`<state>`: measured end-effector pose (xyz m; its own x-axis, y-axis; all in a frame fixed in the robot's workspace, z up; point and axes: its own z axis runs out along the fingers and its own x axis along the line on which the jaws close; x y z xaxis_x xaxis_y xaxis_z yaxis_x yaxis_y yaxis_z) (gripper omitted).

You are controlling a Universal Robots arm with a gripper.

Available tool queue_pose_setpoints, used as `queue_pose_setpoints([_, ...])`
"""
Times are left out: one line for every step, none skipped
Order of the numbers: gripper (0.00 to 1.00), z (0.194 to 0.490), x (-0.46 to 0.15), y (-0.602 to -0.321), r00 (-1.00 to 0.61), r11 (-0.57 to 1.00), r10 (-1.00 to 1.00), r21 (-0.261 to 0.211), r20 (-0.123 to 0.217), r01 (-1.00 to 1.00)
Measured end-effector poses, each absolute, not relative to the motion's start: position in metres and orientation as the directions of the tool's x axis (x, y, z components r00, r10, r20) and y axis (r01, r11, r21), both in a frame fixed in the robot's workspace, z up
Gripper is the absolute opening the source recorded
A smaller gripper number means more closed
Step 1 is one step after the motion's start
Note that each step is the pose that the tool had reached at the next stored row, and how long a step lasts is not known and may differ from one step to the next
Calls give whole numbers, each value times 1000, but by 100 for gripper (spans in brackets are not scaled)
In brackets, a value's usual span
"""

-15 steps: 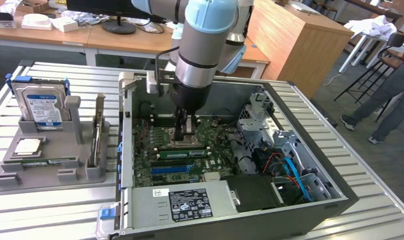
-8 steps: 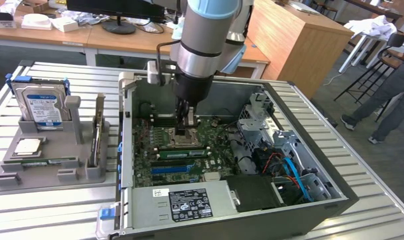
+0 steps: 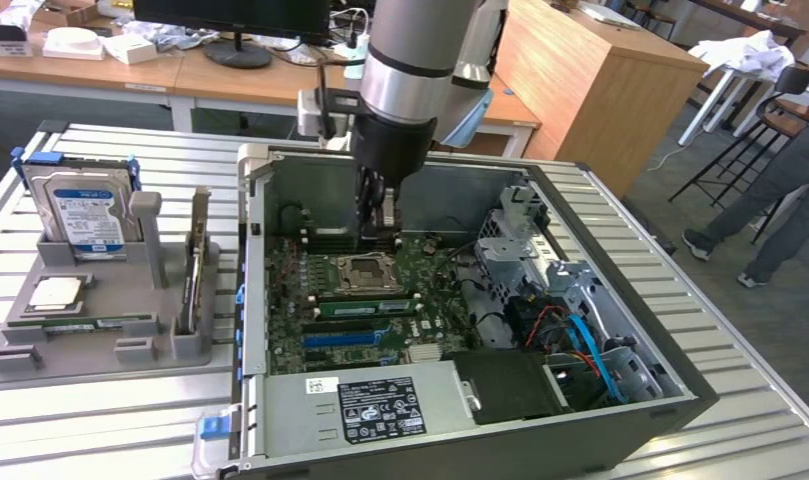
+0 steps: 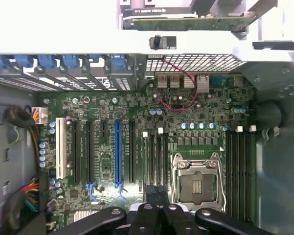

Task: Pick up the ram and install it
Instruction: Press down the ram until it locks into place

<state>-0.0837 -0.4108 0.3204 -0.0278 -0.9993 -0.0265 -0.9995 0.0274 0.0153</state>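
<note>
The ram [image 3: 91,322] is a thin green stick lying flat in a slot of the grey holder tray [image 3: 57,365] at the exterior view's left, outside the computer case. My gripper [image 3: 377,222] hangs inside the open case, far from the ram, above the memory slots beside the motherboard's empty CPU socket [image 3: 361,270]. In the wrist view the gripper [image 4: 155,192] has its fingertips pressed together, shut, with nothing visible between them. It sits over the dark memory slots [image 4: 156,156] next to the CPU socket [image 4: 198,183].
The tray also holds a blue-framed hard drive [image 3: 87,210], a square CPU chip [image 3: 55,292] and an upright expansion card [image 3: 195,270]. The case walls [image 3: 251,300], drive cage [image 3: 551,270] and power supply [image 3: 364,405] ring the motherboard. A person's legs [image 3: 778,200] stand at the exterior view's right.
</note>
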Motion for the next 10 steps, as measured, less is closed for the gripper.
queue_pose_setpoints([10,323,-84,-411,-28,27,-999,15,-26,-1000])
queue_pose_setpoints([10,325,-84,-411,-28,27,-999,15,-27,-1000])
queue_pose_setpoints([10,327,-84,-411,-28,27,-999,15,-27,-1000])
queue_pose_setpoints([10,329,-84,-411,-28,27,-999,15,-27,-1000])
queue_pose_setpoints([10,332,-84,-411,-28,27,-999,15,-26,-1000])
queue_pose_setpoints([10,334,-84,-411,-28,27,-999,15,-27,-1000])
queue_pose_setpoints([10,336,-84,-411,-28,27,-999,15,-27,-1000])
queue_pose_setpoints([10,338,-84,-411,-28,27,-999,15,-27,-1000])
queue_pose_setpoints([10,340,-84,-411,-28,27,-999,15,-27,-1000])
queue_pose_setpoints([10,342,-84,-411,-28,27,-999,15,-26,-1000])
